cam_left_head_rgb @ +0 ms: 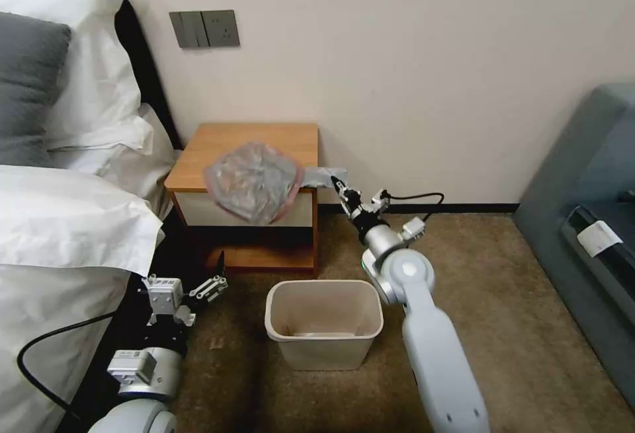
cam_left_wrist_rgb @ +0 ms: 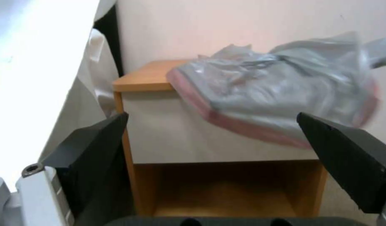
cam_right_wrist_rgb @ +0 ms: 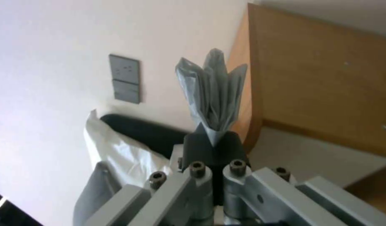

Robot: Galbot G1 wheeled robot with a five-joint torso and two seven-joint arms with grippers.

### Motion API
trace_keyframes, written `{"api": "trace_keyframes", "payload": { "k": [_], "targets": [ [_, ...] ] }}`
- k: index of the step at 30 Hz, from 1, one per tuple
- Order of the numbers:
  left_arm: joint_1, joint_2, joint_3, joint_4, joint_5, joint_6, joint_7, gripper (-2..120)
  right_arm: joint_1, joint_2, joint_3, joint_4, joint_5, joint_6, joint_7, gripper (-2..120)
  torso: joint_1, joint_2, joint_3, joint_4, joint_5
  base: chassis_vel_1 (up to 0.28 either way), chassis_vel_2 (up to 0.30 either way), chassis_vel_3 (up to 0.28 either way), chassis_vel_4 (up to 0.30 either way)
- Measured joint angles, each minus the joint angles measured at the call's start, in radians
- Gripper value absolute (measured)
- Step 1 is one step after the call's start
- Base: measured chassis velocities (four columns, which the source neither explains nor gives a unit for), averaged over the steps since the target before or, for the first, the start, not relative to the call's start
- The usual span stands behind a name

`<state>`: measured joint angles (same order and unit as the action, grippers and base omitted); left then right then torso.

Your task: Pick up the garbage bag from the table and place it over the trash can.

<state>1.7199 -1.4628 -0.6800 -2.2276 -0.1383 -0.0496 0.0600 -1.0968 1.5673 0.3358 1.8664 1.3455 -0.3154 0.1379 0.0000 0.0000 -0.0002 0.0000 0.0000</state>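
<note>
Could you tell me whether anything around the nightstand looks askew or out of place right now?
Yes: the garbage bag is held crumpled in the air, in front of the table and its white drawer. One corner is stretched sideways past the table's side, pinched in the shut right gripper. The trash can stands upright and unlined; the left gripper hangs open nearby.

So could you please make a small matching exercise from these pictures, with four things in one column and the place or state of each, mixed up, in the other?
Things:
1. garbage bag
2. trash can
3. left tool
4. right tool

Places or states:
A. open, low beside the bed, pointing toward the nightstand
B. standing on the carpet in front of the nightstand, with nothing over its rim
C. shut on a corner of thin grey plastic
D. held in the air in front of the nightstand

Pairs: 1-D, 2-B, 3-A, 4-C
</note>
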Motion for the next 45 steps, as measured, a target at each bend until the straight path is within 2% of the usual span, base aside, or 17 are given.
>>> {"api": "trace_keyframes", "payload": {
  "k": [2,4,6,12,13,20,29,35,45],
  "targets": [
    [0.0,-0.001,0.0,0.004,0.0,-0.006,0.0,100,-0.087,-0.015,-0.002,0.089,-0.008,-0.01,0.004,0,0.0,0.0,0.0,-0.0002,0.0001,0.0,0.0,0.0,0.0],
    [0.0,-0.001,0.0,0.005,-0.001,-0.007,0.0,100,-0.096,-0.017,-0.003,0.098,-0.01,-0.012,0.005,0,0.0,0.0,0.0,-0.0001,0.0001,0.0,0.0,0.0,0.0],
    [0.001,-0.004,-0.006,0.019,-0.001,-0.023,0.0,100,-0.186,-0.027,-0.018,0.167,-0.054,-0.027,0.01,0,0.0,0.0,0.0,-0.0002,0.0001,0.0,0.0,0.0,0.0],
    [0.003,-0.006,-0.017,0.025,-0.004,-0.035,0.004,100,-0.274,-0.034,-0.069,0.233,-0.141,-0.018,0.033,0,0.0,0.0,0.0,0.0,0.0,0.0,0.0,0.0,0.0],
    [0.003,-0.007,-0.024,0.025,-0.008,-0.037,0.005,100,-0.302,-0.036,-0.091,0.254,-0.187,-0.003,0.053,0,0.0,0.0,0.0,0.0,0.0,0.0,0.0,0.0,0.0],
    [0.004,-0.008,-0.041,0.03,-0.017,-0.053,0.008,100,-0.37,-0.078,-0.104,0.302,-0.262,0.01,0.076,0,0.0,0.0,0.0,0.0,0.0,0.0,0.0,0.0,0.0],
    [0.003,-0.015,-0.037,0.044,-0.006,-0.091,0.008,100,-0.466,-0.159,-0.074,0.341,-0.325,-0.027,0.026,0,0.0,0.0,0.0,0.0,0.0,0.0,0.0,0.0,0.0],
    [0.003,-0.015,-0.039,0.055,-0.006,-0.099,0.007,100,-0.501,-0.174,-0.068,0.34,-0.357,-0.03,0.0,0,0.0,0.0,0.0,0.0,-0.0001,0.0,0.0,0.0,0.0],
    [0.0,-0.014,-0.038,0.076,-0.008,-0.116,0.005,100,-0.518,-0.173,-0.057,0.263,-0.453,0.013,-0.02,0,0.0,0.0,0.0,0.0,0.0,0.0,0.0,0.0,0.0]
  ]
}}
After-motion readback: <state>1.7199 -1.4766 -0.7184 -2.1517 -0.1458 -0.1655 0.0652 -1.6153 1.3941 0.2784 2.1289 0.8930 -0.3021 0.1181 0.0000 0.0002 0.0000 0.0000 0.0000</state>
